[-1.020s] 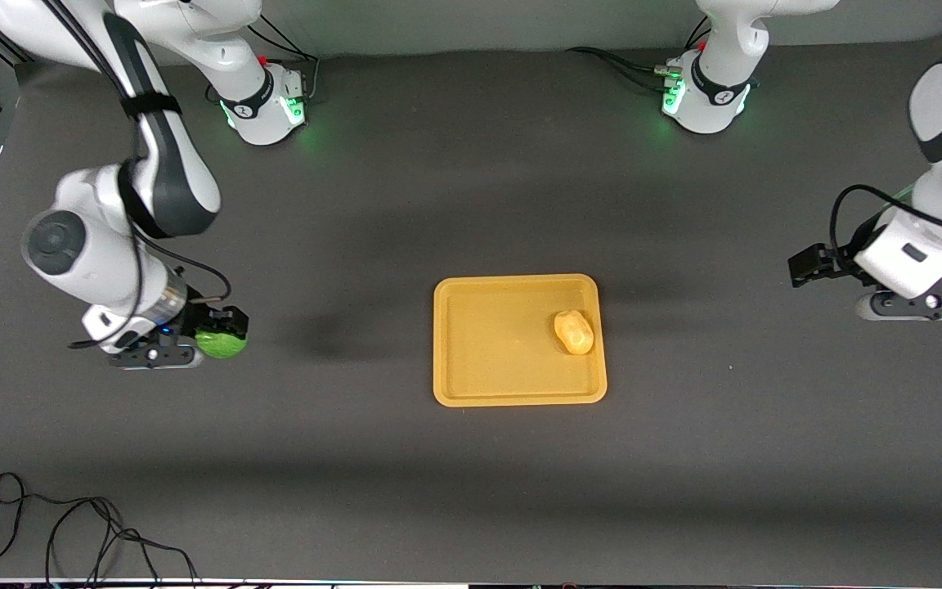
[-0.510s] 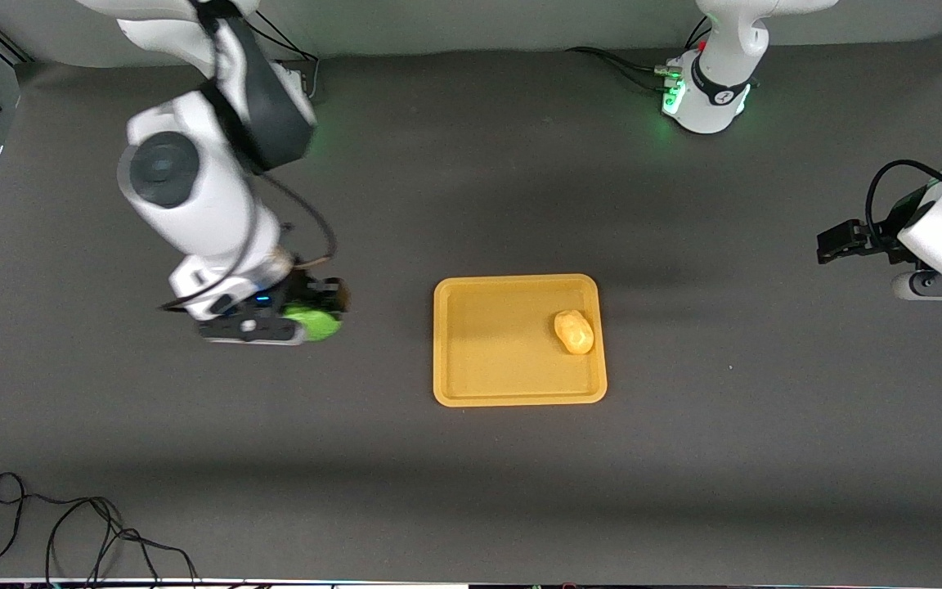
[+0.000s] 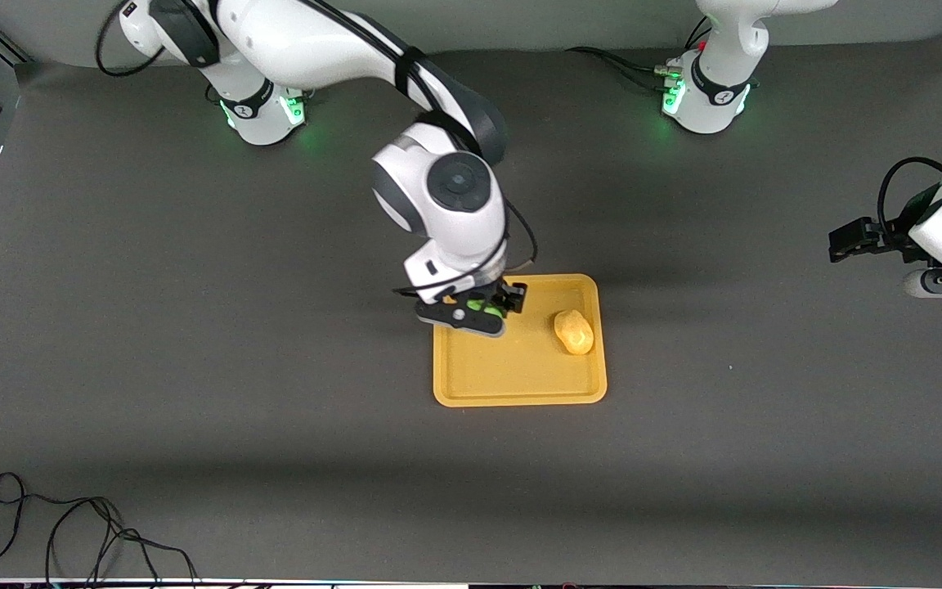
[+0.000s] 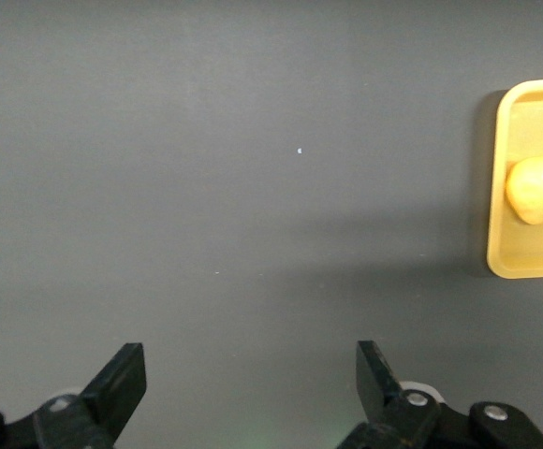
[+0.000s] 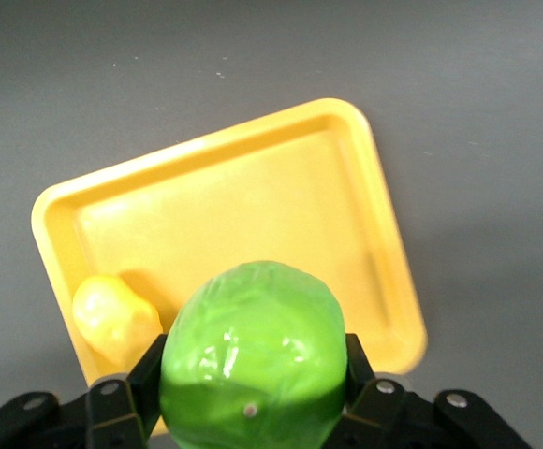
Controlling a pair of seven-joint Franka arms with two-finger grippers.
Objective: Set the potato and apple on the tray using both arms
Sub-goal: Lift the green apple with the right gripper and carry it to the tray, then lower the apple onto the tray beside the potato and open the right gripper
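Observation:
The yellow-orange tray [image 3: 520, 388] lies mid-table. The potato [image 3: 575, 331] rests in it near the rim toward the left arm's end. My right gripper [image 3: 489, 307] is shut on the green apple [image 3: 483, 307] and holds it over the tray's corner toward the right arm's base. In the right wrist view the apple [image 5: 253, 360] fills the space between the fingers, with the tray [image 5: 253, 201] and potato [image 5: 114, 318] below. My left gripper [image 3: 847, 243] is open and empty, raised over the table's left-arm end; its wrist view [image 4: 250, 374] shows the tray's edge [image 4: 498, 187] and the potato [image 4: 535, 189].
A black cable [image 3: 70, 532] lies coiled on the table at the corner nearest the front camera, at the right arm's end. The two green-lit bases [image 3: 262, 106] [image 3: 704, 98] stand along the edge farthest from the front camera.
My right gripper has carried the apple from the right arm's end of the table across to over the tray. My left gripper has drawn a little farther out toward its end.

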